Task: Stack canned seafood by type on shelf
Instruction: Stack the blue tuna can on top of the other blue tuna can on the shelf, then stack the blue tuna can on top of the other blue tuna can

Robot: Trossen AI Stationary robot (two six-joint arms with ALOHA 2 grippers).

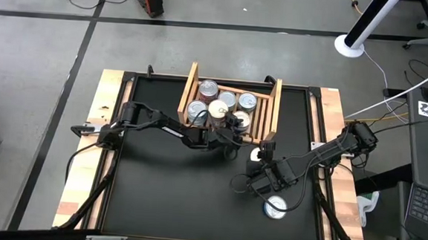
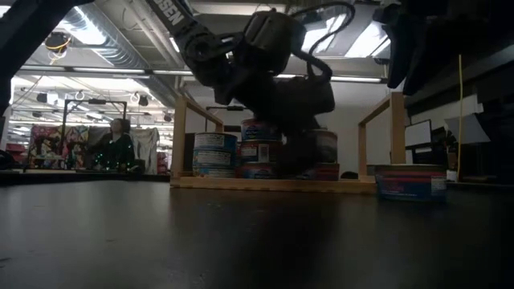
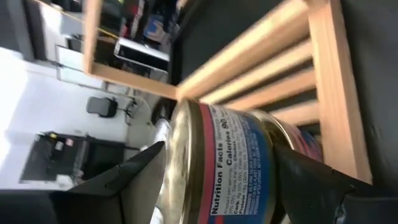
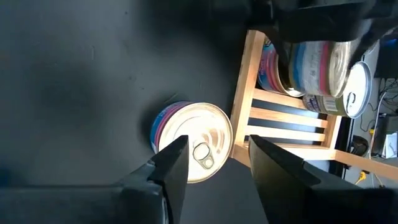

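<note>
The wooden shelf (image 1: 277, 101) stands at the table's far middle, with several tins of canned seafood (image 1: 226, 101) on it, some stacked two high (image 2: 259, 140). My left gripper (image 1: 237, 125) reaches level into the shelf's right part. Its open fingers stand one by the lid and one by the base of a blue-and-red-labelled tin (image 3: 239, 165). That tin rests on a pink-labelled tin (image 3: 306, 142). My right gripper (image 1: 258, 160) hangs open, pointing down over a tin (image 4: 189, 149) that lies lid up on the table beside the shelf's front board (image 4: 239, 124). My left gripper has one finger (image 3: 140, 168) by the lid and the other finger (image 3: 305, 174) by the base of the blue-and-red tin. I cannot tell whether either one touches it.
One more tin (image 1: 276, 207) lies lid up on the black table mat toward the near right, and is out of the low view (image 2: 409, 182). The shelf's raised side boards (image 2: 178, 136) flank the stacked tins. The mat's near left part is bare.
</note>
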